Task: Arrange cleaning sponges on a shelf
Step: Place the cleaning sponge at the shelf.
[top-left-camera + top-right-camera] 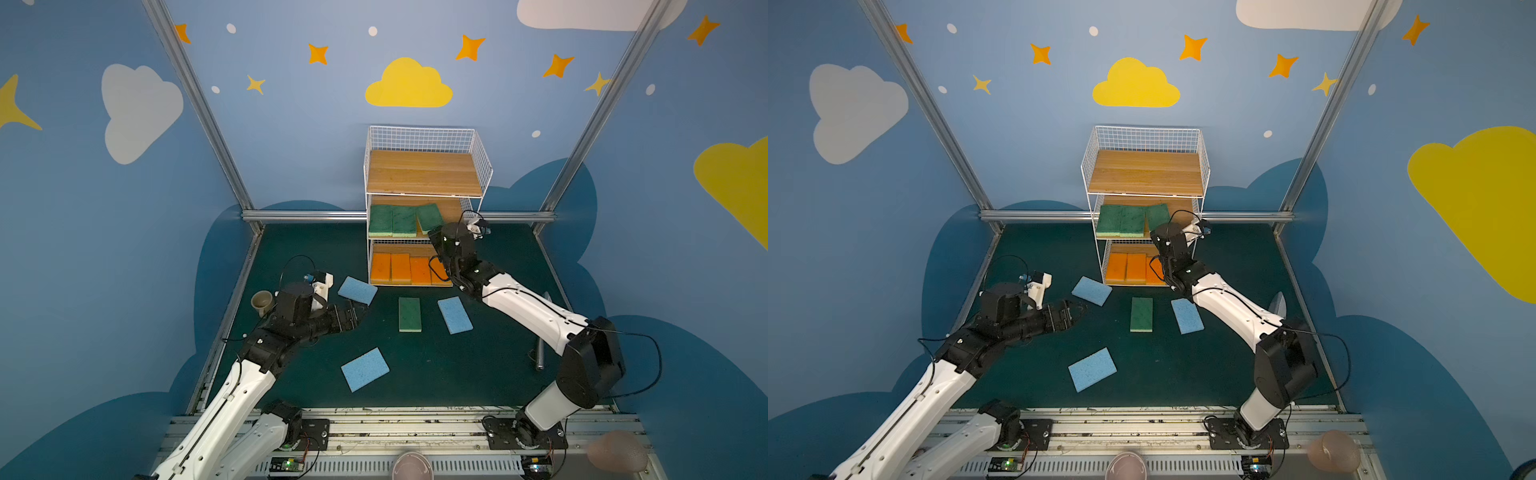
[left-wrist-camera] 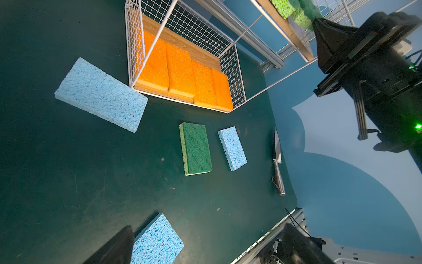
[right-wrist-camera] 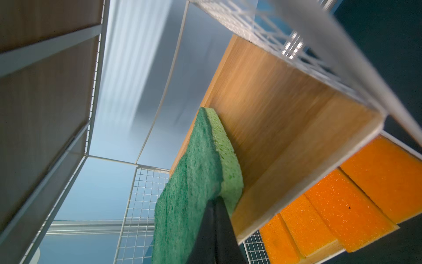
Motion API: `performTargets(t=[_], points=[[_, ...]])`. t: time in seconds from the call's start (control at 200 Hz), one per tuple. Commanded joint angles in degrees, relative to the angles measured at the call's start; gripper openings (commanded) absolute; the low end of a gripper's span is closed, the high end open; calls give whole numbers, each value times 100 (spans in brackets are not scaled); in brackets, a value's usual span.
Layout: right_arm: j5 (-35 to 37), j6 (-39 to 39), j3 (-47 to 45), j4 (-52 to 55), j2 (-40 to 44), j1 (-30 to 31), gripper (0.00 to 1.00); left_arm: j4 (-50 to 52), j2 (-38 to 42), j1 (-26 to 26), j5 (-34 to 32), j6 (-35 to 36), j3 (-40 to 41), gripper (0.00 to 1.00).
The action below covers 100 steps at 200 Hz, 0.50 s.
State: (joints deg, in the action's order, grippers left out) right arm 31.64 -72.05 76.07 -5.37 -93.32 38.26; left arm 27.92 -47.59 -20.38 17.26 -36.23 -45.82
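Observation:
The shelf (image 1: 424, 172) stands at the back; its top plank is bare. Several orange sponges (image 1: 401, 268) lie side by side on the bottom tier. Two green sponges (image 1: 392, 220) lie flat on the middle tier. A third green sponge (image 1: 429, 216) (image 3: 194, 173) is tilted above that plank, with my right gripper (image 1: 434, 232) (image 3: 217, 202) shut on its near edge. On the table lie one green sponge (image 1: 409, 314) and three blue sponges (image 1: 357, 289) (image 1: 455, 314) (image 1: 365, 369). My left gripper (image 1: 357, 315) (image 2: 205, 248) hovers open and holds nothing, just in front of the far-left blue sponge.
A beige cup (image 1: 262, 302) sits at the table's left edge behind my left wrist. A metal knife (image 1: 539, 353) (image 2: 278, 169) lies near the right edge. Aluminium rails (image 1: 311, 215) border the table. Two pinkish cups (image 1: 411, 465) (image 1: 619, 453) sit off the front.

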Motion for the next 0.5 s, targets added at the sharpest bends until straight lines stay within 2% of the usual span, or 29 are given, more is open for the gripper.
performTargets(t=[0.0,0.19,0.4,0.496], points=[[113,7,150,-29,-37,90,0,82,48,36,111,56,25,100],[55,7,66,-118,-41,146,1,82,79,70,149,62,73,100],[34,69,56,-101,2,233,31,99,119,123,173,46,83,100],[53,70,-4,-63,70,239,41,117,127,147,180,42,91,100]])
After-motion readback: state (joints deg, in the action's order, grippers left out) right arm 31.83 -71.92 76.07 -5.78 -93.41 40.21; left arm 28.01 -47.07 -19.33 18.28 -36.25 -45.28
